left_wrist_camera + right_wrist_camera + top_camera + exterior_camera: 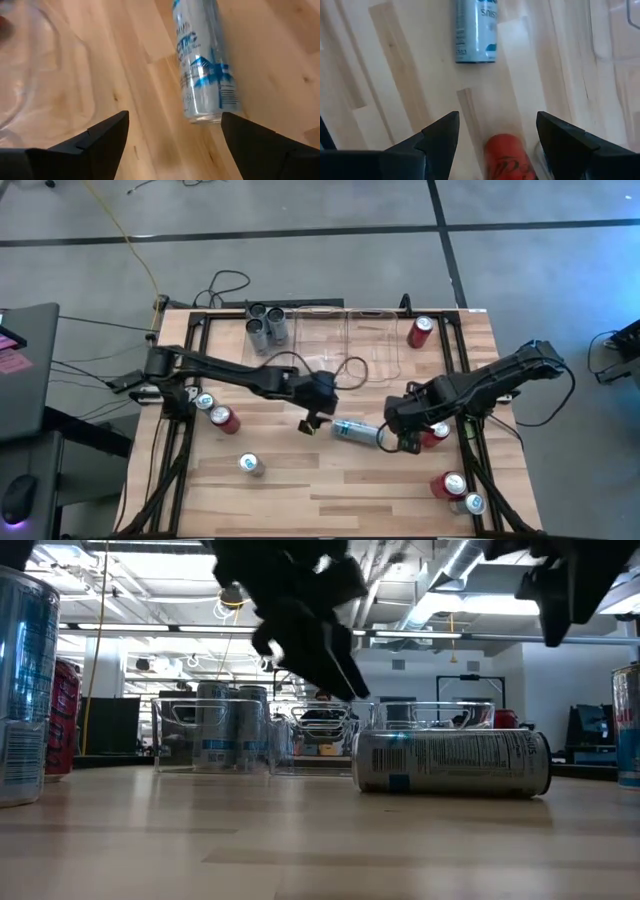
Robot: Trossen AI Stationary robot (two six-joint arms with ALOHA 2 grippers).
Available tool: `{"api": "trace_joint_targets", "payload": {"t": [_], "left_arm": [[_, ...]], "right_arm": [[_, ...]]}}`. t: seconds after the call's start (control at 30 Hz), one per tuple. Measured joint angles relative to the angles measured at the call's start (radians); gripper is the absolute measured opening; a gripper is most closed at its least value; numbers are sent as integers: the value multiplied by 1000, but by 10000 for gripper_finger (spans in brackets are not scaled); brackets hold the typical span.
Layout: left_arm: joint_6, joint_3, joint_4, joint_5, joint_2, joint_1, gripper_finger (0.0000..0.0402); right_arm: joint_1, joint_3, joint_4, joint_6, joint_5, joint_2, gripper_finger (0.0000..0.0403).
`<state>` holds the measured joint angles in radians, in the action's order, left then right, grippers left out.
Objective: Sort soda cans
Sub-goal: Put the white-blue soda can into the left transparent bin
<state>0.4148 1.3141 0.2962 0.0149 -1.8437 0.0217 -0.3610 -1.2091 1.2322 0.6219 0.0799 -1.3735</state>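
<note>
Tipped can [355, 431] between pincers — bins [345, 340] behind.

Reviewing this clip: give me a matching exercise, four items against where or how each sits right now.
Column 1
1. silver-blue can
2. grey cans
3. left gripper
4. red can

Column 2
A. standing by the clear bins' right side
B. lying on its side between the two grippers
C. grouped upright in the left bin
D. open, empty, just left of the lying can

Pairs: 1-B, 2-C, 3-D, 4-A
</note>
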Motion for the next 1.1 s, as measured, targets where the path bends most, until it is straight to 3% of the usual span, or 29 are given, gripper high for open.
{"api": "trace_joint_targets", "payload": {"t": [0.27,0.57,0.77,1.1], "left_arm": [[26,80,-3,-48,-119,20,315],[-8,81,-70,-106,-138,24,315],[-101,82,-194,-234,-156,36,315],[-124,78,-257,-166,-275,49,315]], "right_arm": [[-35,0,5,31,-5,0,282],[-52,0,6,44,-4,0,282],[-52,0,4,44,-2,0,282],[-52,-1,-3,59,2,-1,282]]}}
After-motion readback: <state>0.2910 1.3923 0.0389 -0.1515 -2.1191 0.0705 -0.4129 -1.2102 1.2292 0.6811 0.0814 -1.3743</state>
